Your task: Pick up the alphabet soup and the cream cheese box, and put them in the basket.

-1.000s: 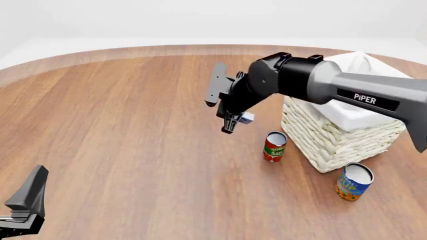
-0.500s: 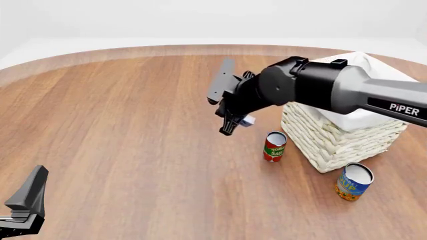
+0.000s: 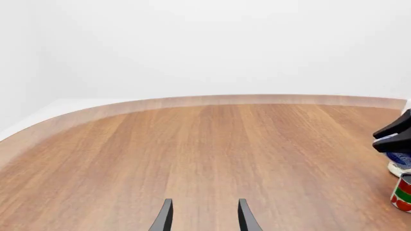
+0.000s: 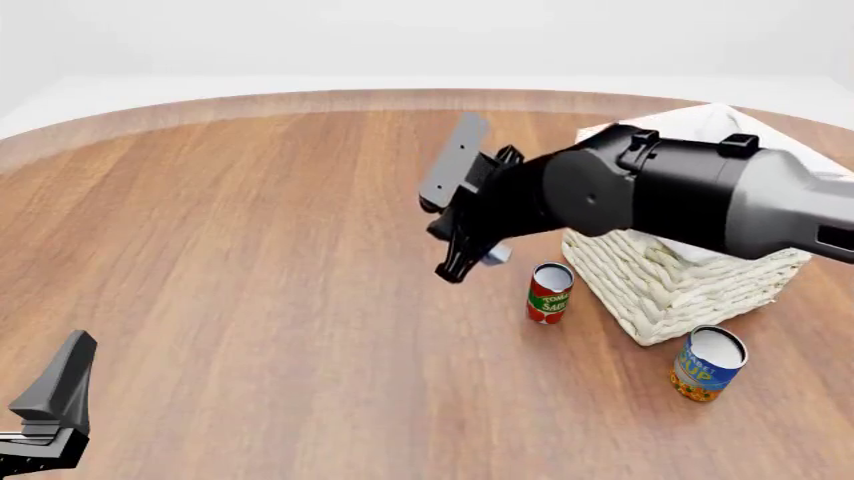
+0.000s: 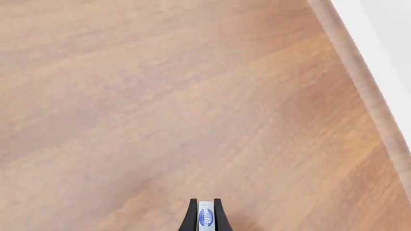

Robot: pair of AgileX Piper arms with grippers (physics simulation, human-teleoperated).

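Note:
My right gripper (image 4: pixel 467 258) is shut on the cream cheese box (image 4: pixel 495 256), a small blue and white carton held above the table just left of the basket (image 4: pixel 667 280). The right wrist view shows the box (image 5: pixel 206 217) pinched between the two dark fingers (image 5: pixel 191 216). The alphabet soup (image 4: pixel 706 364), a blue and yellow-orange can with a pale top, stands upright near the basket's near corner. The basket is white wicker with a white liner. My left gripper (image 3: pixel 204 219) hangs open over bare wood at the near left, far from all of them.
A red and green tomato sauce can (image 4: pixel 549 292) stands upright just left of the basket, below the right gripper; it also shows at the edge of the left wrist view (image 3: pixel 403 192). The wooden table's curved far edge (image 4: pixel 400 98) meets a white floor.
The right arm has dipped slightly, carrying the cream cheese box with it. The left arm and both cans have not moved.

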